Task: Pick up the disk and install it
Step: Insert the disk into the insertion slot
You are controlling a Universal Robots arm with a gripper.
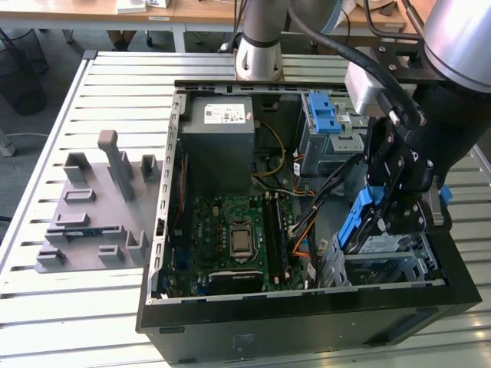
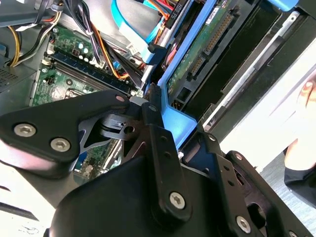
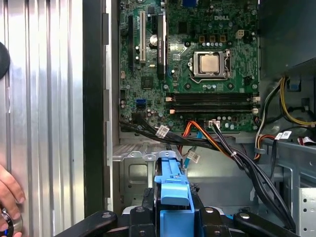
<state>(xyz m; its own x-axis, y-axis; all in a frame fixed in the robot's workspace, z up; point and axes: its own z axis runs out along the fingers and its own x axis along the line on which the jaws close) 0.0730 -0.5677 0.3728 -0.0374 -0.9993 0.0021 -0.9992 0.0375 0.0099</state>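
Exterior view: we see the gripper clamped on the disk, held tilted over the drive bay at the exterior view's right; the motherboard lies to that view's left inside the case

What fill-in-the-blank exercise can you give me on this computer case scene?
The gripper holds the disk by its ___ plastic frame.
The disk is at the exterior view's ___ end of the open computer case.
The motherboard inside is ___.
Missing words: blue, right, green.
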